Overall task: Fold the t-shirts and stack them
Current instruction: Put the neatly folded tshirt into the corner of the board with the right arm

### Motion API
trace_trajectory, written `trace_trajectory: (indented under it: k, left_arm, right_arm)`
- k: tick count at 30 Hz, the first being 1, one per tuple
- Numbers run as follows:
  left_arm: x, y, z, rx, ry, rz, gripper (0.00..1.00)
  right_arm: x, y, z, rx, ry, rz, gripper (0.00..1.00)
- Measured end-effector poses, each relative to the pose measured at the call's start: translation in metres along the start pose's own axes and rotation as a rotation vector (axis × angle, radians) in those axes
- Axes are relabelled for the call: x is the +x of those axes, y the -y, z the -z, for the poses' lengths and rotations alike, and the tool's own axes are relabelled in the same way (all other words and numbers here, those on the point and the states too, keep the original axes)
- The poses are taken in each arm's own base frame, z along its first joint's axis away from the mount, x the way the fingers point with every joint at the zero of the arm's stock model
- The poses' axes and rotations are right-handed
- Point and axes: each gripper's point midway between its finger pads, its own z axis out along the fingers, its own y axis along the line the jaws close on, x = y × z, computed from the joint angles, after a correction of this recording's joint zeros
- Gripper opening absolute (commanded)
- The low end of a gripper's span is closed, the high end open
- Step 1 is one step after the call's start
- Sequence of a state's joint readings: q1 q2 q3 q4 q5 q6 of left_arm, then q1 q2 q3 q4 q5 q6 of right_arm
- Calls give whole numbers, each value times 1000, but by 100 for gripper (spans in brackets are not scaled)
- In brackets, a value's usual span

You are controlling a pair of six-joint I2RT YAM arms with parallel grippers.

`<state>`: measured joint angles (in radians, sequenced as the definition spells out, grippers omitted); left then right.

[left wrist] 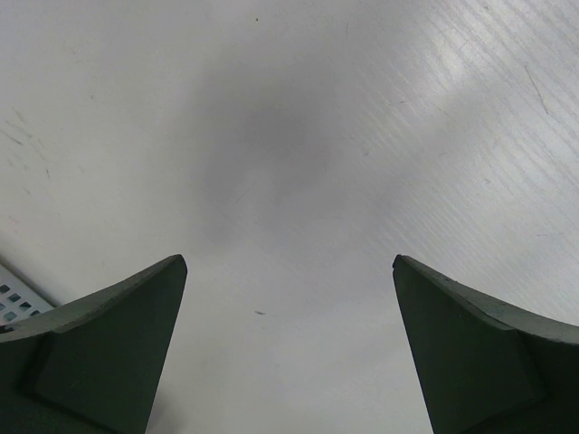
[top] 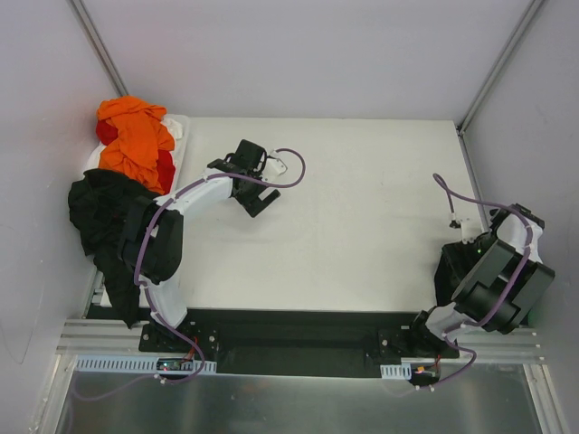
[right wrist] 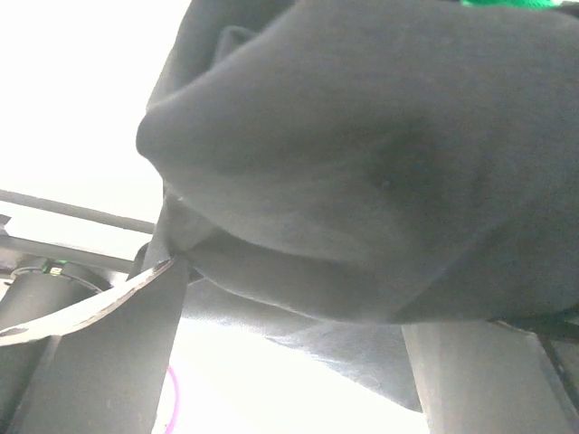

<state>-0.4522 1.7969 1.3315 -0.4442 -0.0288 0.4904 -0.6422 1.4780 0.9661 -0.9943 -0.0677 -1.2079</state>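
Note:
An orange t-shirt (top: 136, 136) lies crumpled on a red one (top: 166, 168) at the table's far left. A black t-shirt (top: 101, 212) hangs over the left edge below them. My left gripper (top: 256, 194) is open and empty over bare tabletop (left wrist: 289, 163), right of that pile. My right gripper (right wrist: 289, 307) is at the table's right edge, its fingers wide apart with a second black t-shirt (right wrist: 380, 154) bulging between them; that shirt shows in the top view (top: 447, 271) under the arm. A sliver of bright green cloth (right wrist: 507, 3) lies beyond it.
A white tray (top: 178, 127) holds the left pile. Metal frame rails (top: 99, 54) rise at the back corners. A black base plate (top: 298, 339) runs along the near edge between the arm bases. A small white part (top: 463, 224) sits near the right edge.

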Motion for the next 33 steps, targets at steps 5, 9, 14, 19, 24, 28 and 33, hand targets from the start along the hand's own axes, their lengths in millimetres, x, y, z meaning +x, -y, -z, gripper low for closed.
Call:
trace_trajectory:
  k: [5,9,14,19,24,28,33]
  left_arm:
    - [2,1,-1,1,-5,-1,99]
    - [2,1,-1,0,-5,-1,99]
    - [2,1,-1,0,-5,0,99]
    - [2,1,-1,0,-6,-1,99]
    - [2,1,-1,0,-5,0,99]
    - [2,1,-1,1,-5,0,99]
    - [2,1,-1,1,-5,0,99]
  right_arm:
    - [-4,-6,0,-11,-2,13,96]
    - [-6,-10,-1,-19,3,19,96]
    - [-8,-15,0,-22,9,25,96]
    - [-10,-18,6,-9,33,25,96]
    - [-16,-25,30,66,114,43,96]
    - [-17,-31,55,141,183,57,96]
    - [-14,-40,65,186,211,82,96]
